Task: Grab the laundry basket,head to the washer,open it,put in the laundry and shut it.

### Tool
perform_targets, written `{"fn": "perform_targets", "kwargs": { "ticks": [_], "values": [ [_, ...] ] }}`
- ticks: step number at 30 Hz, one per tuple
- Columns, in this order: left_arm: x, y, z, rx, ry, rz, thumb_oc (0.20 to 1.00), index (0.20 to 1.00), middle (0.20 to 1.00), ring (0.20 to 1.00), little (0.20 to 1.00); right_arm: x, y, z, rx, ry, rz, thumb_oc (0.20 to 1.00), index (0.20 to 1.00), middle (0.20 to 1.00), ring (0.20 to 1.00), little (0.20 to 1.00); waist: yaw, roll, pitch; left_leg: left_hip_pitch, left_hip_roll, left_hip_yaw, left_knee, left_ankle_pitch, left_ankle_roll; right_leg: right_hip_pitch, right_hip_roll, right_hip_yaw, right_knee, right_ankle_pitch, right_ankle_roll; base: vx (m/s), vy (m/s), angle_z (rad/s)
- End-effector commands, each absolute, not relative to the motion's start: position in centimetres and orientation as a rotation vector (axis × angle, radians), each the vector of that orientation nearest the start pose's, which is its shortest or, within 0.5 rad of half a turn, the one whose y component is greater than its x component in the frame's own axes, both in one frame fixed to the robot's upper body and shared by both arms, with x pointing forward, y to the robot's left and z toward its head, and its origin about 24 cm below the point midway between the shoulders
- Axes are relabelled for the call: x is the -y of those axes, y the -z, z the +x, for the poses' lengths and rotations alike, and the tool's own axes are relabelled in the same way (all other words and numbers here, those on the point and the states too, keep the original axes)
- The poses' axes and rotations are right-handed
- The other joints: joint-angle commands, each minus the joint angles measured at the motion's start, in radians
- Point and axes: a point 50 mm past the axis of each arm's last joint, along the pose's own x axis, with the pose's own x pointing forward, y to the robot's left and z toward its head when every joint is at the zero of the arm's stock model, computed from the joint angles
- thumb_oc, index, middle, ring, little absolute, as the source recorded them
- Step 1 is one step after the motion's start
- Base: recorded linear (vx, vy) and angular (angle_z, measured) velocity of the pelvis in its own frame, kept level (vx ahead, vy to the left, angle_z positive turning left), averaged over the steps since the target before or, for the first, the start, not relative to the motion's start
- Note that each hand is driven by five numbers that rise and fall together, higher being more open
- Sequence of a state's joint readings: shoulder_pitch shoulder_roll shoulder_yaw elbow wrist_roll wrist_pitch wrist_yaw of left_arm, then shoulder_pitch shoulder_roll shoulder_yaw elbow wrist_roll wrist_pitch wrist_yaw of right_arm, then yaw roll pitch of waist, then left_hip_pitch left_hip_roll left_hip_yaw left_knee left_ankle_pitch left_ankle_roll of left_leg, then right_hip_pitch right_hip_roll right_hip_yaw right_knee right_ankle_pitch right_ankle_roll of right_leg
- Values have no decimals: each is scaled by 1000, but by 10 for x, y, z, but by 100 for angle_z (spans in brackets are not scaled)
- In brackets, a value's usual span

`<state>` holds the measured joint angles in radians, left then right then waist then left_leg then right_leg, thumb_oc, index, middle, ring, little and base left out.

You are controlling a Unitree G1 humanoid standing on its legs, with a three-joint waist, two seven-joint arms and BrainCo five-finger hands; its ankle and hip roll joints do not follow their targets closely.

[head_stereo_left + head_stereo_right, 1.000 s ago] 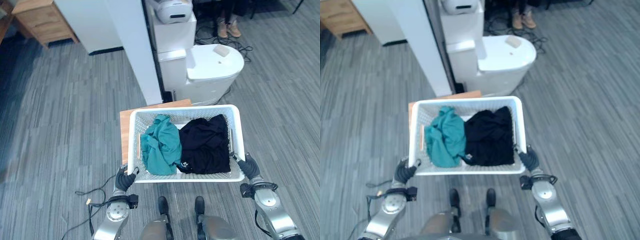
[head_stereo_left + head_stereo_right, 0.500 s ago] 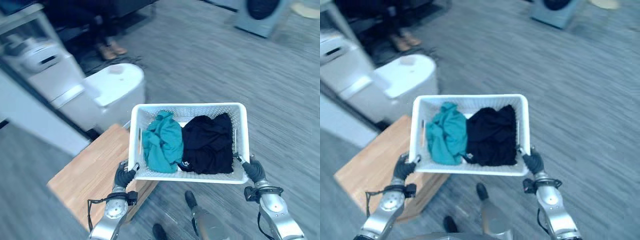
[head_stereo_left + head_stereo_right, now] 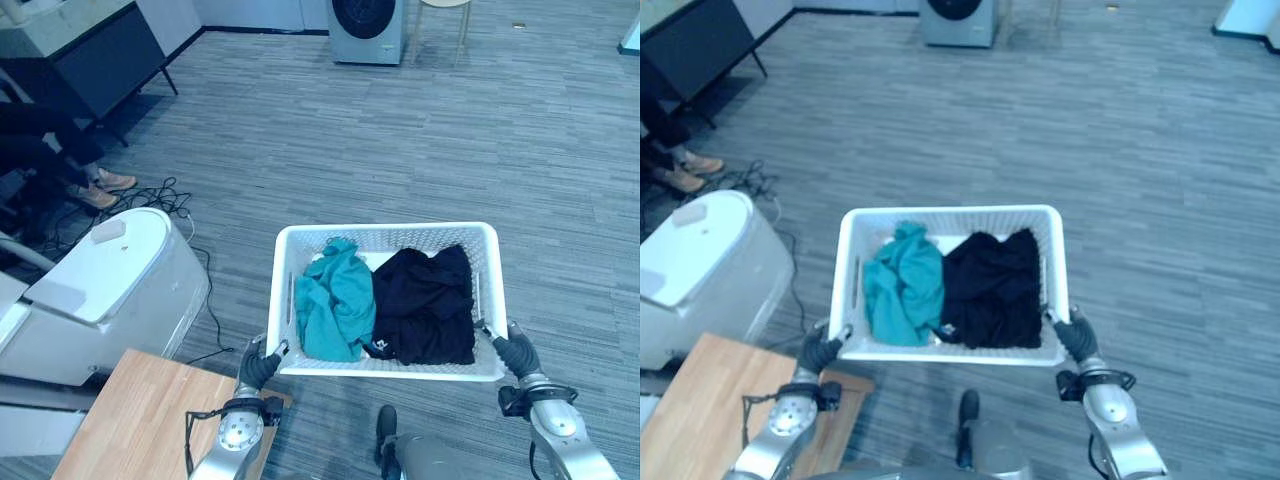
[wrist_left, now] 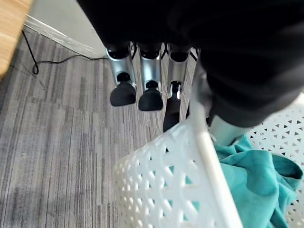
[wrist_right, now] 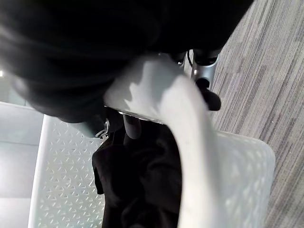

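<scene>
- The wooden table [image 3: 130, 420] sits low at the robot's left, just beside the left hand [image 3: 256, 368], with a white rounded appliance [image 3: 95, 280] behind it and a person's shoes [image 3: 100, 187] further back.
- The left hand curls round the left rim of the white laundry basket [image 3: 385, 370]; the right hand [image 3: 515, 353] clasps the right rim, so the basket hangs level between them, its long axis running side to side.
- Inside lie a teal garment [image 3: 333, 312] on the left and a black garment [image 3: 425, 305] on the right, touching.
- The washer [image 3: 365, 17] stands straight ahead, well apart, across open grey floor [image 3: 330, 130]; a stool [image 3: 437, 20] stands just beside it on the right, and nothing seems to block the walk.
</scene>
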<state>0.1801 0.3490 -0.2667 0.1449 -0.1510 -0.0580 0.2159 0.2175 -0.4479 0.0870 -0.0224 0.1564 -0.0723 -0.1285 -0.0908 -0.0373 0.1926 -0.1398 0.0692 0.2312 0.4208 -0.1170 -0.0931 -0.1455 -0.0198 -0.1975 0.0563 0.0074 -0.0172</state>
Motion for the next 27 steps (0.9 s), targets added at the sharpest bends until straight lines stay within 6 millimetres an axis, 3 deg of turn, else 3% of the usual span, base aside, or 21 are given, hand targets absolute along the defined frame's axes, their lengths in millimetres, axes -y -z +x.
{"fn": "perform_targets", "kwargs": {
  "ticks": [1, 4, 6, 8, 10, 12, 13, 14, 17, 21, 22, 26, 27],
  "values": [
    [-172, -7, 206, -91, 62, 142, 200, 200, 200, 200, 200, 210, -68, 222, 156, 13, -193, 200, 200, 200, 200, 200, 22, -16, -21, -44, -54, -29, -126, 45, 70, 147, -38, 89, -33, -87, 93, 315, 18, -73],
    [-174, -7, 205, -99, 45, 143, 200, 200, 200, 200, 200, 210, -65, 223, 143, 26, -198, 200, 200, 200, 200, 200, 66, 7, -16, -115, -90, -115, -307, 175, 45, 208, 9, 142, -45, -117, 92, 351, -3, -62],
    [-176, -9, 206, -89, 34, 149, 200, 200, 200, 200, 200, 211, -64, 224, 142, 34, -198, 200, 200, 200, 200, 200, 86, 5, -14, -156, -92, -133, -335, 204, 37, 245, 20, 175, -44, -139, 90, 341, 15, -81],
    [-179, -7, 203, -103, 36, 153, 200, 200, 200, 200, 200, 207, -61, 222, 130, 17, -179, 200, 200, 200, 200, 200, 89, 2, -42, -103, -96, -135, -351, 190, 73, 284, 7, 200, -27, -172, 110, 398, 134, -36],
    [-180, -6, 202, -107, 38, 157, 200, 200, 200, 200, 200, 205, -61, 222, 135, 12, -153, 200, 200, 200, 200, 200, 92, -2, -51, -95, -96, -128, -349, 182, 84, 273, -1, 213, 3, -171, 117, 383, 172, -67],
    [-186, -8, 203, -105, 31, 180, 200, 200, 200, 200, 200, 195, -64, 226, 161, -13, -91, 200, 200, 200, 200, 200, 95, -13, -52, -31, -98, -81, -363, 140, 112, 215, -40, 217, 181, -98, 173, 353, 182, -83],
    [-186, -9, 203, -105, 31, 180, 200, 200, 200, 200, 200, 195, -64, 226, 162, -13, -91, 200, 200, 200, 200, 200, 97, -11, -54, -34, -95, -79, -364, 143, 112, 210, -37, 219, 181, -93, 172, 245, 97, -77],
    [-189, -11, 205, -98, 37, 202, 200, 200, 200, 200, 200, 191, -65, 226, 168, -26, -77, 200, 200, 200, 200, 200, 88, -11, -41, 4, -89, -62, -358, 114, 125, 149, -45, 210, 295, -30, 208, 153, 51, -54],
    [-192, -11, 206, -96, 28, 222, 200, 200, 200, 200, 200, 189, -62, 226, 159, -35, -69, 200, 200, 200, 200, 200, 76, -3, -35, 63, -81, -50, -377, 86, 129, 64, -60, 154, 340, -2, 200, 246, 64, -25],
    [-197, -12, 204, -97, 26, 230, 200, 200, 200, 200, 200, 190, -60, 225, 137, -41, -71, 200, 200, 200, 200, 200, 51, 8, -32, 160, -75, -47, -430, 51, 117, -39, -66, 36, 199, -34, 178, 398, -6, -14],
    [-198, -12, 203, -100, 16, 220, 200, 200, 200, 200, 200, 192, -59, 225, 133, -33, -71, 200, 200, 200, 200, 200, 39, 1, -26, 208, -86, -55, -445, 31, 112, -79, -56, -2, 92, -7, 179, 375, -51, 17],
    [-200, -12, 204, -92, -6, 227, 200, 200, 200, 200, 200, 193, -60, 225, 141, -25, -97, 200, 200, 200, 200, 200, 29, 0, -15, 275, -80, -66, -464, -3, 93, -115, -56, -67, -35, 41, 199, 378, -108, 18],
    [-197, -11, 204, -89, 10, 230, 200, 200, 200, 200, 200, 195, -57, 223, 128, -28, -125, 200, 200, 200, 200, 200, 16, -6, -21, 310, -87, -83, -452, -39, 89, -121, -55, -42, -35, 50, 194, 378, -127, 28]
  ]
}}
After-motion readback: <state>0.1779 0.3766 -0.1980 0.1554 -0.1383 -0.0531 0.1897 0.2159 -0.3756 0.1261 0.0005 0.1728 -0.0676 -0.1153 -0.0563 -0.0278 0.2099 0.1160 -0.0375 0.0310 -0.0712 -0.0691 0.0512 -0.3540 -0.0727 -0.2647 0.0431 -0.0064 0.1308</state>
